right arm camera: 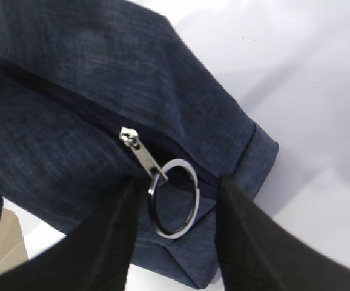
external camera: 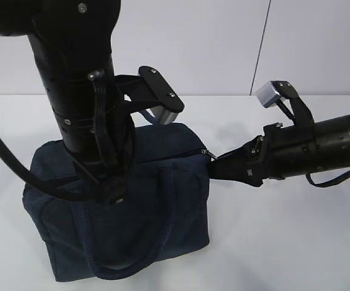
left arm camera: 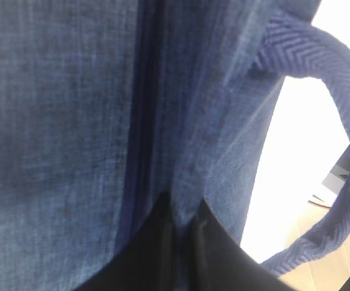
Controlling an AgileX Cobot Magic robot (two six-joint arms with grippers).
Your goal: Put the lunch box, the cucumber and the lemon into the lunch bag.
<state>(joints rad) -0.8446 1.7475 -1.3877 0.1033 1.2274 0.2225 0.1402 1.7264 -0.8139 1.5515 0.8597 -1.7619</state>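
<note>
On the white table (external camera: 296,242) stands the boxy dark navy fabric lunch bag (external camera: 157,206), upright on its base, its long axis running across the exterior view from the left arm's side towards the right arm. Its top zipper follows that same line, and the slider with the silver ring pull (right arm camera: 173,198) sits at the end nearest the right arm, which suggests the zipper is closed or nearly so. One looped handle (external camera: 145,242) hangs down the near face. No lunch box, cucumber or lemon shows in any view; whether they are already inside cannot be told.

The right gripper (right arm camera: 175,233) has its two dark fingers parted, one each side of the ring, which lies between them without being pinched; it seems placed so as to close on the ring and draw the zipper along the bag's length. The left gripper (left arm camera: 181,251) is pressed against the cloth beside the zipper seam, probably to steady the bag against that pull, and its jaws are shut, but whether they pinch fabric, I cannot tell.
</note>
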